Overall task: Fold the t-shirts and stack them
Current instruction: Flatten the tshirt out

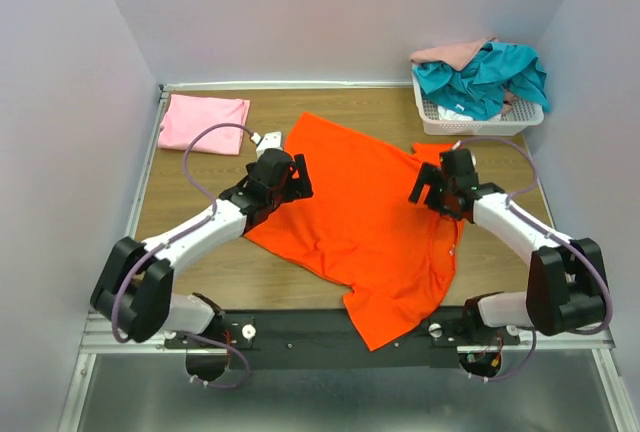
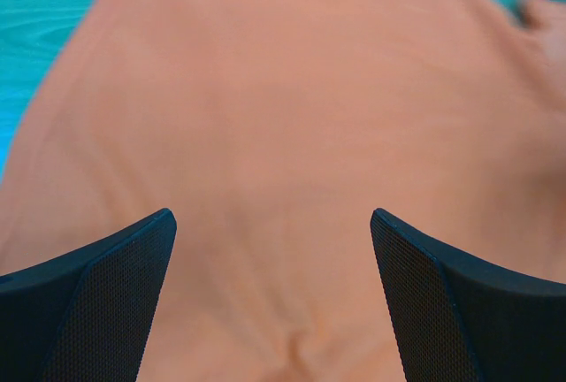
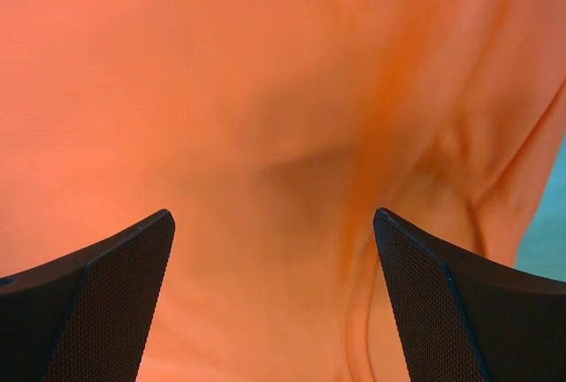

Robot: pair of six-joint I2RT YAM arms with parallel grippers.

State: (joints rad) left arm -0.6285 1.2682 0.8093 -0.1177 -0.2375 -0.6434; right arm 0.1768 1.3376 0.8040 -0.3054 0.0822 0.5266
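The bright orange t-shirt (image 1: 365, 212) lies spread out flat and askew in the middle of the wooden table. My left gripper (image 1: 290, 180) is open over the shirt's left edge; in the left wrist view the orange cloth (image 2: 283, 117) fills the space between the fingers. My right gripper (image 1: 428, 190) is open over the shirt's right side near a sleeve; the cloth (image 3: 265, 90) lies under it with folds. A folded light pink t-shirt (image 1: 205, 122) lies at the back left. A teal t-shirt (image 1: 485, 77) and a peach-pink one (image 1: 450, 52) are heaped in the basket.
The white mesh basket (image 1: 440, 124) stands at the back right corner against the wall. Grey walls close in the table on three sides. The orange shirt's near sleeve hangs over the black rail (image 1: 300, 327) at the near edge.
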